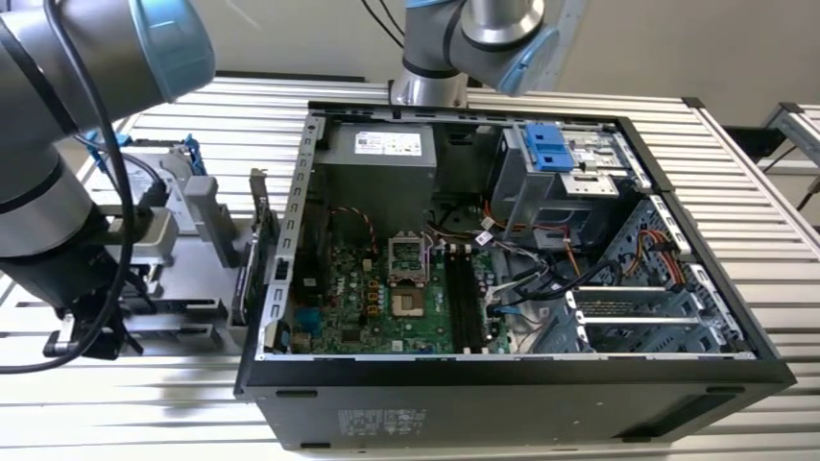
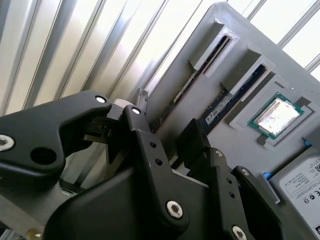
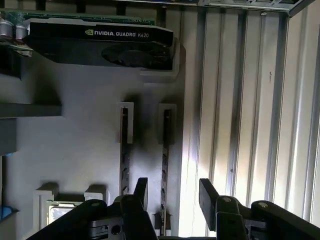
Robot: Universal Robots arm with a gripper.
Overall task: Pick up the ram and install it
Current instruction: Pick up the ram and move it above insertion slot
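Pick not yet made: gripper [image 3: 174,196] is held open and empty over the ram [image 3: 165,160], seated in the gray holder [image 3: 75,150]. Motherboard memory slots [image 1: 468,300] are unfilled.

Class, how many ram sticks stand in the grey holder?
2. One ram stick sits in line between the open fingers; the second ram stick stands in the neighbouring slot, nearer the processor chip.
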